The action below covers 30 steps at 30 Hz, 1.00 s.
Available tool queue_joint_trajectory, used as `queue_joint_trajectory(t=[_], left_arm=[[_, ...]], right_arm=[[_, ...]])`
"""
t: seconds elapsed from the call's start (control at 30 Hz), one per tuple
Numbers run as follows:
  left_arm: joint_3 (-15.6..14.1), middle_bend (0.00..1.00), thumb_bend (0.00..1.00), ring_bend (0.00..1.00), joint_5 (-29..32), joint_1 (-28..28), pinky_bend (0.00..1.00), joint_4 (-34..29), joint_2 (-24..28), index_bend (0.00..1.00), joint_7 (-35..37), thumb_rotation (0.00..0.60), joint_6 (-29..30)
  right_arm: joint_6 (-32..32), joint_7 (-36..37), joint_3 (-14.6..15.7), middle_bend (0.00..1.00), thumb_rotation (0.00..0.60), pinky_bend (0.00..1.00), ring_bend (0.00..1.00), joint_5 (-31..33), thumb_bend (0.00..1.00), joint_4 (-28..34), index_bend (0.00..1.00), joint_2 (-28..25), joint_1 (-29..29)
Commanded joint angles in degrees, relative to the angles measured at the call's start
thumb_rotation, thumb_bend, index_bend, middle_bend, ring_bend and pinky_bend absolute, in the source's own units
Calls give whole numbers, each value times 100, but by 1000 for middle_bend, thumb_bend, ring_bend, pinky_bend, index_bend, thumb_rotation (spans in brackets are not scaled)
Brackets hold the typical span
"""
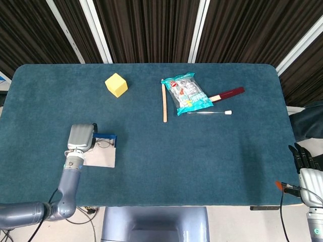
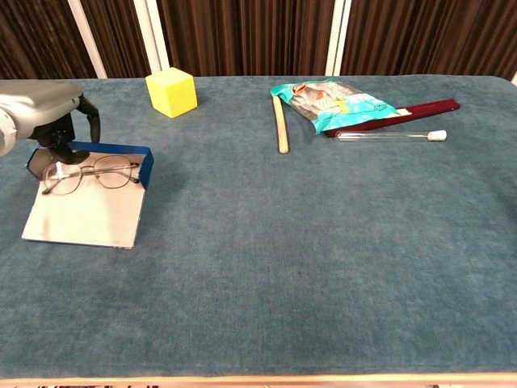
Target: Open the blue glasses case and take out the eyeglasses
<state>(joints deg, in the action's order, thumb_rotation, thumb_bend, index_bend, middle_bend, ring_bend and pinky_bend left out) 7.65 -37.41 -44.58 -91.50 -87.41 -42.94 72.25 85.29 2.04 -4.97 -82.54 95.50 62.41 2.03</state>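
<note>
The blue glasses case (image 2: 107,150) lies open at the table's left side, its pale lining flap (image 2: 81,214) spread flat toward me. The thin-rimmed eyeglasses (image 2: 90,172) rest inside, along the blue rim. My left hand (image 2: 44,113) is at the case's left end, its dark fingers (image 2: 58,147) curled down onto that end and gripping it. In the head view the left hand (image 1: 81,136) covers the left part of the case (image 1: 102,157), and the eyeglasses (image 1: 104,144) barely show. My right hand (image 1: 306,160) hangs off the table's right front corner, holding nothing, fingers straight.
At the back stand a yellow cube (image 2: 171,91), a wooden stick (image 2: 280,123), a snack bag (image 2: 331,101), a dark red flat item (image 2: 420,109) and a clear tube with a white cap (image 2: 388,136). The table's left edge is well away from the case.
</note>
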Motion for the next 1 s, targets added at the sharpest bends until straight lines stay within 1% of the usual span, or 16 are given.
queue_joint_trajectory(t=[0.03,0.27,0.53,0.6,0.67,0.77,0.83,0.9,0.93,1.0], left_arm=[[-22,1000,423,1000,-16,33,1000,36,18,586,22,600,-26],[-42,1000,423,1000,-22,110,1000,133,7,586,46,600,-103],[82,1000,422,1000,114,130,1000,273,-69,576,28,600,-128],[135,1000,397,1000,172,128,1000,332,-95,527,30,600,-130],[217,1000,301,1000,282,127,1000,409,-137,406,46,600,-152],[277,1000,171,1000,391,125,1000,454,-164,288,27,600,-174],[290,1000,147,1000,404,134,1000,459,-160,257,9,600,-165],[311,1000,145,1000,397,162,1000,428,-134,247,39,600,-142],[322,1000,149,1000,388,180,1000,400,-115,248,63,600,-129],[345,1000,194,1000,360,229,1000,303,-57,286,137,600,-100]], right_arm=[[-6,3,-2,0,600,179,0,8,174,6,0,-2,1],[-17,12,-1,0,600,179,0,15,175,22,0,-17,1],[-38,11,1,0,600,179,0,22,175,28,0,-21,9],[-43,9,1,0,600,179,0,24,174,30,0,-22,11],[-46,4,2,0,600,179,0,25,175,31,0,-23,12],[-43,4,-1,0,600,179,0,33,174,34,0,-24,9],[-44,5,-2,0,600,179,0,37,174,36,0,-25,9],[-49,3,1,0,600,179,0,35,175,38,0,-28,10],[-49,3,2,0,600,179,0,33,174,41,0,-29,10],[-46,0,4,0,600,179,0,28,175,44,0,-29,9]])
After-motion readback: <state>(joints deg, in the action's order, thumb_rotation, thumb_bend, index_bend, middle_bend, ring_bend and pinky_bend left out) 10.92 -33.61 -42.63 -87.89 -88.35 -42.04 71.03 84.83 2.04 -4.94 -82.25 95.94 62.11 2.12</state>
